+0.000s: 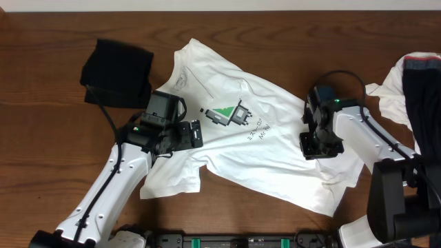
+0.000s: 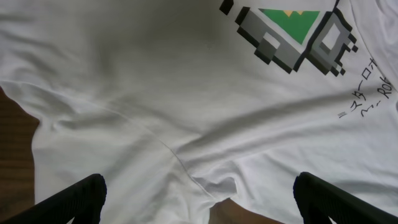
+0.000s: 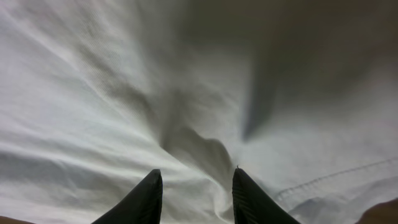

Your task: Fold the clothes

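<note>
Status, left to right. Black garment (image 1: pixel 117 72) at far left of table (image 1: pixel 41 138): a compact, roughly squared bundle, apart from the rest. It looks folded already, judged from shape only.

Left gripper (image 1: pixel 196 134) next: jaws at full spread, nothing between them, poised over the shirt's sleeve side. In its wrist view both fingers (image 2: pixel 74 199) frame loose white cloth and the sleeve seam (image 2: pixel 174 155). No contact that I can confirm.

White T-shirt (image 1: pixel 234 148) occupies the centre of the table, chest side up, with pixel print (image 1: pixel 227 114) and grey lettering (image 1: pixel 258 134) showing. The body lies slantwise, collar toward top left, hem toward bottom right. The cloth is wrinkled and bunched around the lower left sleeve; no deliberate fold is made in it.

Right gripper (image 1: pixel 318 146) is down on the shirt's right side. In its wrist view the fingers (image 3: pixel 140 199) stand part-way apart, with a raised pucker (image 3: pixel 199 149) of cloth just ahead of the gap. Nothing is pinched as far as I can see, but I record it as still closing.

Far right edge: heap of white-and-dark garments (image 1: pixel 413 89), crumpled, not folded, partly behind the right arm.

Progress, my estimate: early. One item is perhaps done, the shirt is spread but unfolded, and the heap is not begun. Remaining: smooth the shirt, bring in the sleeves, fold the body, then deal with the heap.
</note>
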Controlling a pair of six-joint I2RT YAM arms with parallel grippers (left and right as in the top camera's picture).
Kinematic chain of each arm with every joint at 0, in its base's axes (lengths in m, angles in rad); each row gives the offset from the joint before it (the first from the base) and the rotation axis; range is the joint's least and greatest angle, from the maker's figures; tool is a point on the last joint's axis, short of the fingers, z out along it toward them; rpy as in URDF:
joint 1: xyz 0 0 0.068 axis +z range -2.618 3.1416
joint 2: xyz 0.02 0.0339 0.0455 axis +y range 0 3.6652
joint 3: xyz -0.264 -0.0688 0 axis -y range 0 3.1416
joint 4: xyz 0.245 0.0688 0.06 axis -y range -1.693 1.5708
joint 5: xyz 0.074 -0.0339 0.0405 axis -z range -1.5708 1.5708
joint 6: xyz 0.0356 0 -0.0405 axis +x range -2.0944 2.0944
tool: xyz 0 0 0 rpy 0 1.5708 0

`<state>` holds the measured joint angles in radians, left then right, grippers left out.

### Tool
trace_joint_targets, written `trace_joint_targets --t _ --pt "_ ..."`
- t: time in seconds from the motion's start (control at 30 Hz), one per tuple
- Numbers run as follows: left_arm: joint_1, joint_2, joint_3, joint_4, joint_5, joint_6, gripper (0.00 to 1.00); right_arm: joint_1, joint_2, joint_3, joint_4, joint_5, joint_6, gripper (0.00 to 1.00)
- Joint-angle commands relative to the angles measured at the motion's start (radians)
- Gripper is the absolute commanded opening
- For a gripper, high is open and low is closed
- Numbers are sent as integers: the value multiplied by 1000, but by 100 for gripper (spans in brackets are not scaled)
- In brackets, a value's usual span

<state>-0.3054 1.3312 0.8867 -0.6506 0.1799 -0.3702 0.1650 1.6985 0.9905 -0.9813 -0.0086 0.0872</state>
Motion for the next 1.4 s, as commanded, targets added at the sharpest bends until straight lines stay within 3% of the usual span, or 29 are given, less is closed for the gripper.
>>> trace_joint_targets --t 0.0,0.33,0.5,0.67,1.37 --pt "-4 -11 -4 -4 -6 -9 98 1 -5 -23 14 -6 13 34" --pt "-4 -11 -4 -4 -6 -9 98 0 -5 -116 84 72 13 30" --pt "-4 -11 -4 -4 -6 -9 98 -1 -5 -121 85 99 13 12" --pt "-4 -11 -4 -4 -6 -9 98 -1 -5 -116 92 125 13 1" --pt "-4 -11 -4 -4 -6 -9 98 -14 -5 59 -4 233 28 1"
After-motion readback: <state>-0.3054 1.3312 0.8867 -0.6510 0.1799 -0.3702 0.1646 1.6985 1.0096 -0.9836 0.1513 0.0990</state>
